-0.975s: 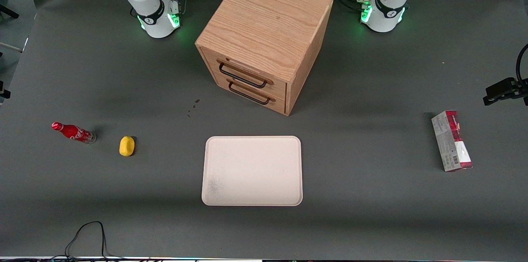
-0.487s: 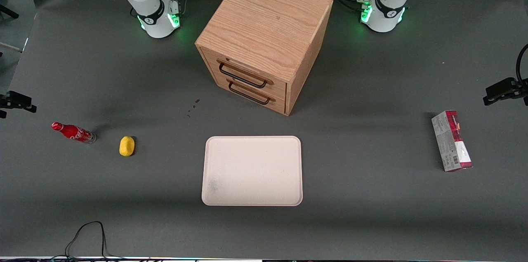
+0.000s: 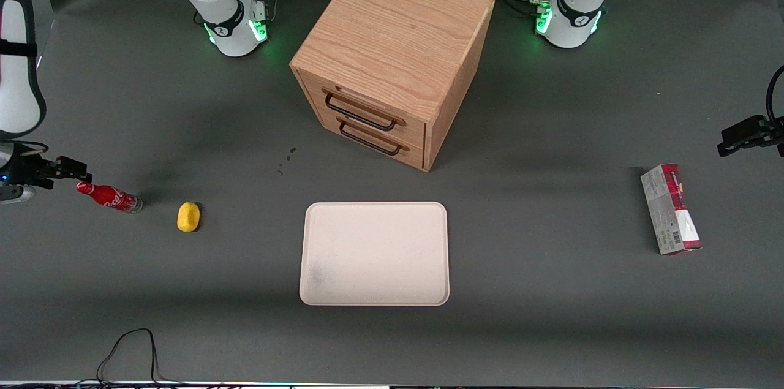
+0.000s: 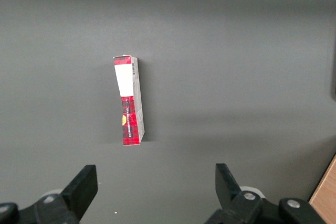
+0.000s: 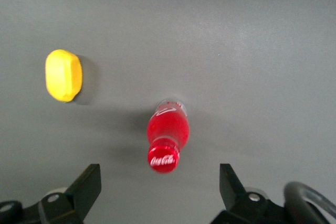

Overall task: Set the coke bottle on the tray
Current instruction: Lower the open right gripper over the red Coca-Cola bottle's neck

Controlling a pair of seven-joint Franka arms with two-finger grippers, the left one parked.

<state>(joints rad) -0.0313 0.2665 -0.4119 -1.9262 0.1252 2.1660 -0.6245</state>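
Note:
The coke bottle (image 3: pixel 109 196), small and red with white script and a red cap, stands on the grey table toward the working arm's end. The right wrist view looks down on its cap and body (image 5: pixel 167 135). My right gripper (image 3: pixel 66 169) hovers above the table beside the bottle's cap, still farther toward that end. It is open and empty, and in the wrist view (image 5: pixel 160 188) its fingers (image 5: pixel 88 183) stand wide apart with the cap just ahead of them. The cream tray (image 3: pixel 374 253) lies empty in the middle of the table, nearer the front camera than the cabinet.
A yellow lemon-shaped lump (image 3: pixel 188 217) lies between bottle and tray; it also shows in the right wrist view (image 5: pixel 63 75). A wooden drawer cabinet (image 3: pixel 392 58) stands at the table's middle. A red-and-grey carton (image 3: pixel 670 208) lies toward the parked arm's end. A black cable (image 3: pixel 128 352) lies near the front edge.
My right arm and gripper have come into the front view from the table's end and moved toward the bottle's cap. The bottle, lemon and tray have not moved.

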